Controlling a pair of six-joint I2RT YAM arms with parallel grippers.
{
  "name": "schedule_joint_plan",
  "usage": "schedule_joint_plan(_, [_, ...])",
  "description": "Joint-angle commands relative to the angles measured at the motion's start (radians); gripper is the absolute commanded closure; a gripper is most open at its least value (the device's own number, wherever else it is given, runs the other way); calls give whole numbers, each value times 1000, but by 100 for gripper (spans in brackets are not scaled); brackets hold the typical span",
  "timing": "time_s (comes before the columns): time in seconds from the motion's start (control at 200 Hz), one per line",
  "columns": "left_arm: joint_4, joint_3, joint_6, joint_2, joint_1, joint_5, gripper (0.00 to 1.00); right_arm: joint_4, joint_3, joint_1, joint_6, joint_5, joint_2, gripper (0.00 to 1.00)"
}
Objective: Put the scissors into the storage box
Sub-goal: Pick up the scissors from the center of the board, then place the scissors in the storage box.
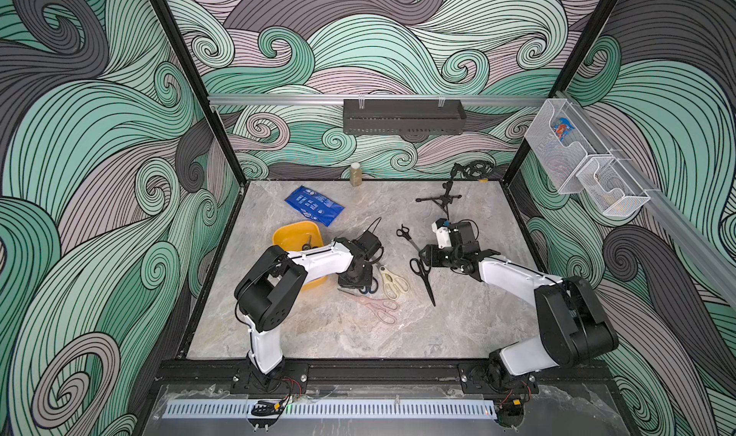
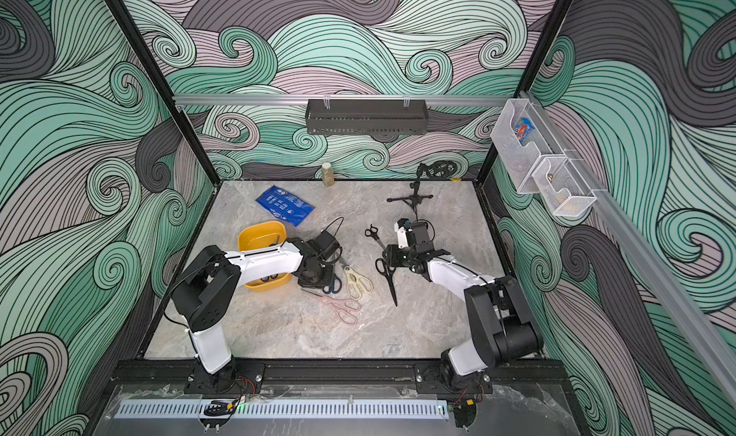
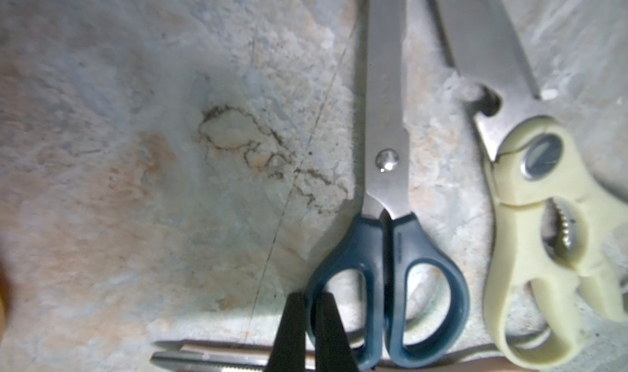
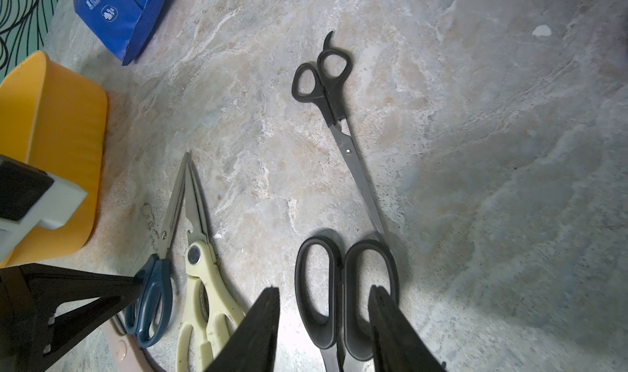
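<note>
The left gripper (image 3: 311, 333) is clenching its 2 fingers (image 3: 290, 329) on the rim of 1 handle loop of the blue-handled scissors (image 3: 387, 169). These are lying flat on the table (image 3: 136, 183), just beside the cream shears (image 3: 530, 217). The right gripper (image 4: 324, 290) is standing part open, its jaws over the handles of the large black scissors (image 4: 341, 275). 1 finger is clear of them; whether the other is touching, I cannot tell. The storage box (image 1: 296, 231) is sitting partly under the left forearm, with black handles (image 2: 269, 277) showing inside.
</note>
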Motion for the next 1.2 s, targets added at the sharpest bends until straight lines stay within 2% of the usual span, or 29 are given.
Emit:
schedule_joint_plan(0.0, [-20, 12, 33, 51, 0, -54, 100, -5, -6, -8, -11, -18, -24, 53])
schedule_joint_plan(0.275, [-40, 74, 81, -77, 50, -69, 100, -21, 54, -8, 5, -37, -18, 53])
schedule_joint_plan(0.505, [-16, 100, 98, -240, 147, -62, 100, -47, 109, -8, 21, -38, -12, 53])
schedule_joint_plan(0.705, [78, -3, 98, -395, 293, -94, 100, -73, 144, -5, 32, -61, -16, 53])
schedule_joint_plan(0.896, [80, -107, 154, -509, 428, -133, 100, -76, 156, 8, 39, -59, -24, 53])
schedule_joint_plan(1.061, [81, -191, 208, -529, 533, -115, 100, -74, 156, 25, 45, -57, -8, 53])
schedule_joint_plan(1.196, [57, -229, 225, -498, 557, -110, 100, -76, 153, 39, 47, -54, 1, 53])
